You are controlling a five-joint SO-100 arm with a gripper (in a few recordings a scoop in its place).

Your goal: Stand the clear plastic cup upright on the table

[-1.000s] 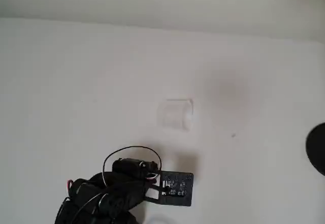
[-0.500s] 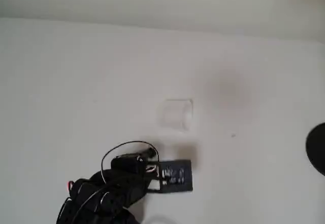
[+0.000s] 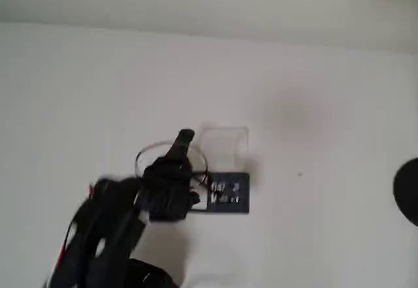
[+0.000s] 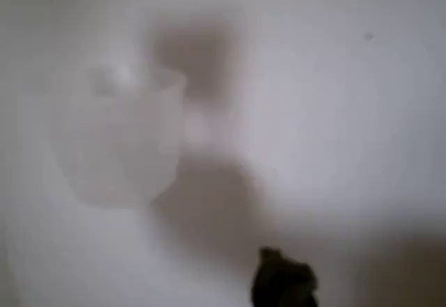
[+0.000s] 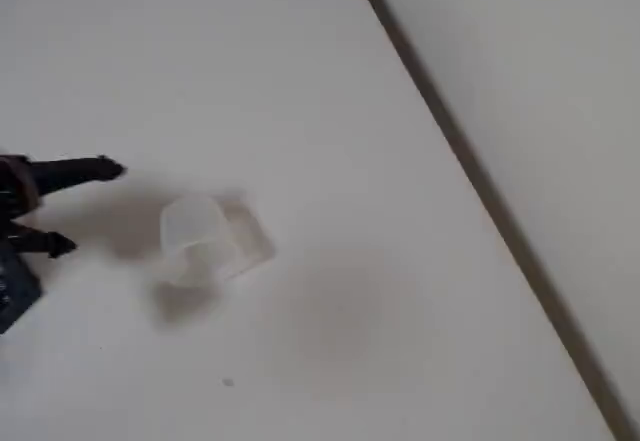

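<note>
Fixed view shows our gripper (image 5: 85, 207) with fingers apart, near the clear plastic cup (image 5: 210, 239); cup lies tipped, ungrasped.

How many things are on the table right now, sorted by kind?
Clear plastic cup: 1, lying on its side on the white table
Dark round object at the right edge of the overhead view: 1
Robot tool, its two fingers apart, just short of the cup: 1
Total: 3
</note>
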